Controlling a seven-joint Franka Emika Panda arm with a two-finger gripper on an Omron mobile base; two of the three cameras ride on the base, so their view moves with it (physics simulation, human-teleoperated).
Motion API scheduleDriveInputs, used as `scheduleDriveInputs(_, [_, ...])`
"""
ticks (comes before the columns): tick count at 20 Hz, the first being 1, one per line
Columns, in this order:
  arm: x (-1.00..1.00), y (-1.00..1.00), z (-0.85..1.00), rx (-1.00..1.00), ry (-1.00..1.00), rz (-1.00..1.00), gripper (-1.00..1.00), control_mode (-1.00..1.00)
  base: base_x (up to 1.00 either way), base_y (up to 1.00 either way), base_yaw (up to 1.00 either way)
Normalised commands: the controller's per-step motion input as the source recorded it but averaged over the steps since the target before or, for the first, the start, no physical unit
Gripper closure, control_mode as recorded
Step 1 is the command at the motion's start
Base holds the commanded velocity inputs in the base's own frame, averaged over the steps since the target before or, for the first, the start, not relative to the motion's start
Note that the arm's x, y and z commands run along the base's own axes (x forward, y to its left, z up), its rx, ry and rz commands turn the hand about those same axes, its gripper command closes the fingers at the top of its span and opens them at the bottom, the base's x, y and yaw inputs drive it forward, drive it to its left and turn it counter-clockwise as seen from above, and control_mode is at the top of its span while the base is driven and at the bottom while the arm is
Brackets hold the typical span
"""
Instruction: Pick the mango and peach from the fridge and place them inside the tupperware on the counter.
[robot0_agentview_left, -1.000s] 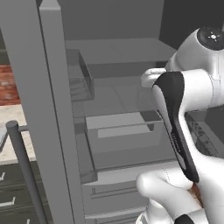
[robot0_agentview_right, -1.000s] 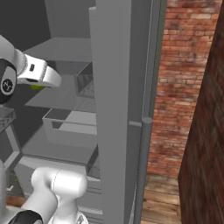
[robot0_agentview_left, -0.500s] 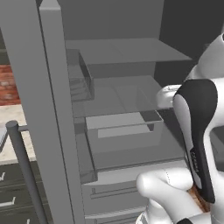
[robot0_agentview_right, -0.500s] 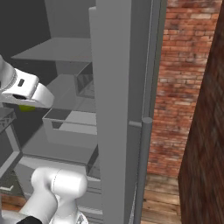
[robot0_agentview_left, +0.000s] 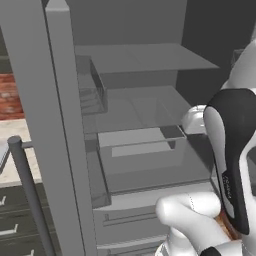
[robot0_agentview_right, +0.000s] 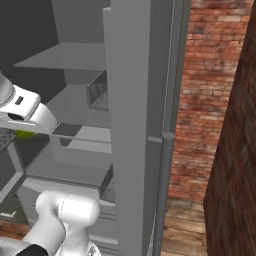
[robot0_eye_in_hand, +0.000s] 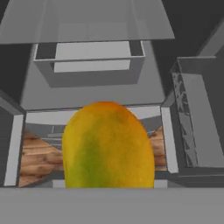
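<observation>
Now gripper (robot0_agentview_right: 22, 131) clamped on the mango (robot0_eye_in_hand: 108, 145), held just outside the open fridge (robot0_agentview_left: 135, 125), grey shelves and drawer behind it

No legible writing anywhere in the kitchen scene

A small pale mark on the robot's dark forearm cover (robot0_agentview_left: 227, 181) is too blurred to read, and the light shapes on the dark drawer fronts (robot0_agentview_left: 10, 215) are handles; the fridge (robot0_agentview_left: 145, 130) shelves and the mango (robot0_eye_in_hand: 108, 146) just ahead of the hand carry no label, brand, number or sign.
</observation>
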Motion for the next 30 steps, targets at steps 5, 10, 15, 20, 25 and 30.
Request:
scheduleDriveInputs(5, [0.00, 0.00, 0.00, 0.00, 0.00, 0.00, 1.00, 1.00, -0.91, 0.00, 0.00])
scheduleDriveInputs(10, [0.00, 0.00, 0.00, 0.00, 0.00, 0.00, 1.00, 1.00, -1.00, 0.08, 0.00])
scheduleDriveInputs(15, [0.00, 0.00, 0.00, 0.00, 0.00, 0.00, 1.00, 1.00, -0.97, 0.45, 0.01])
scheduleDriveInputs(20, [0.00, 0.00, 0.00, 0.00, 0.00, 0.00, 1.00, 1.00, -0.79, 0.87, 0.19])
scheduleDriveInputs(25, [0.00, 0.00, 0.00, 0.00, 0.00, 0.00, 1.00, 1.00, -0.43, 1.00, 0.11])
scheduleDriveInputs(30, [0.00, 0.00, 0.00, 0.00, 0.00, 0.00, 1.00, 1.00, 0.11, 1.00, 0.00])
